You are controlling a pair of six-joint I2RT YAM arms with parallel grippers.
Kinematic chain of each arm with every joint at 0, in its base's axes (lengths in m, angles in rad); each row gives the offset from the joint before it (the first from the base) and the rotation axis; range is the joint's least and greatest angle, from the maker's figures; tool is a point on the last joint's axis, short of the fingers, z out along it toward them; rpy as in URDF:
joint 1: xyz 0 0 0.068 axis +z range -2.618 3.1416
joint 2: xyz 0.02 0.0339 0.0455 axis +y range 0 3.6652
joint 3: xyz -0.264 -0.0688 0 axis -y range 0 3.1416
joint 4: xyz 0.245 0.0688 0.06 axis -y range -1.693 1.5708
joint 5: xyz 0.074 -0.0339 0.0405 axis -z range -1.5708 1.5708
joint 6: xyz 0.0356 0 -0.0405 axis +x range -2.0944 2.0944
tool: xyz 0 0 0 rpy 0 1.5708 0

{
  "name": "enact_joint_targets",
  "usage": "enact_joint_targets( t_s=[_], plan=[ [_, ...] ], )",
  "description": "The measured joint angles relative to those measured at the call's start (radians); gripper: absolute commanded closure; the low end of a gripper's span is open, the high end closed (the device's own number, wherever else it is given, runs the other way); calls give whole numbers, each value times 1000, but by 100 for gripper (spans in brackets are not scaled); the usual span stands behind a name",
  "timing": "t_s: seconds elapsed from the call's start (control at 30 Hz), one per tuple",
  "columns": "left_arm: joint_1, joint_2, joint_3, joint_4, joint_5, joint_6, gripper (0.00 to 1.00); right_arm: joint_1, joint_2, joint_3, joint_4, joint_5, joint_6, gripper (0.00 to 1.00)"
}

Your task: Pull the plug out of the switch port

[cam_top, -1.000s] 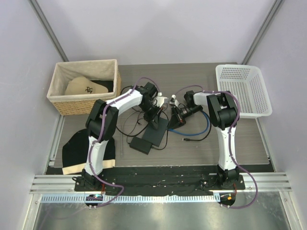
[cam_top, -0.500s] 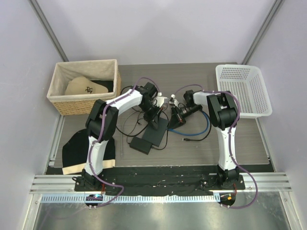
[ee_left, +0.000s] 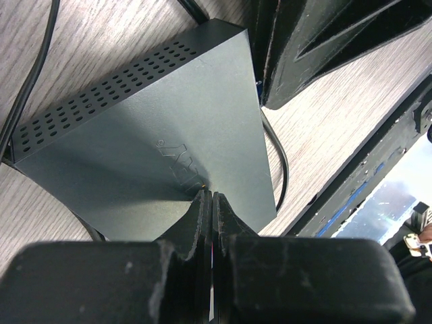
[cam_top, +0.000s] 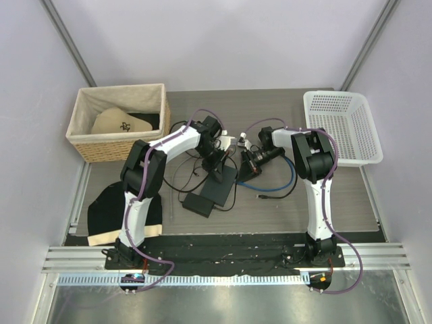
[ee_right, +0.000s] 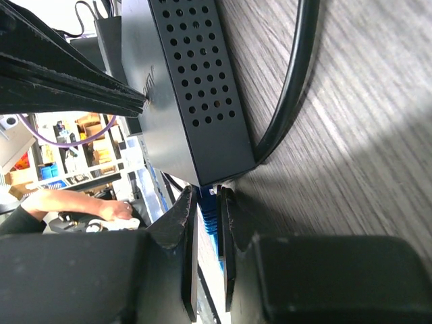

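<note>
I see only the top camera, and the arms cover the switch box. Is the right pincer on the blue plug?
Observer: Yes. In the right wrist view the right pincer has the blue plug between its fingers, at the edge of the switch box.
Operator: Does the left pincer hold something?
Observer: No. The left pincer is shut and empty, its tips pressed on the box's flat top.
Operator: Is the plug out?
Observer: I cannot tell, but no gap shows between plug and box edge.

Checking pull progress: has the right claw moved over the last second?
No, none that shows. In the top view the right claw keeps the same spot at the edge of the switch box, shut on the plug.
</note>
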Motion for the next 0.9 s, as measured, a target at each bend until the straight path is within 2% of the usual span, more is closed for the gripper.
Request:
enact_joint_targets(
  t_s=[0.67,0.9],
  plan=[
    [0,8,12,-11,0,-14,100,-10,-20,-15,-90,62,-43,99],
    [0,4,25,-21,-13,-2,100,-11,-151,-17,-97,272,-143,99]
  ],
)
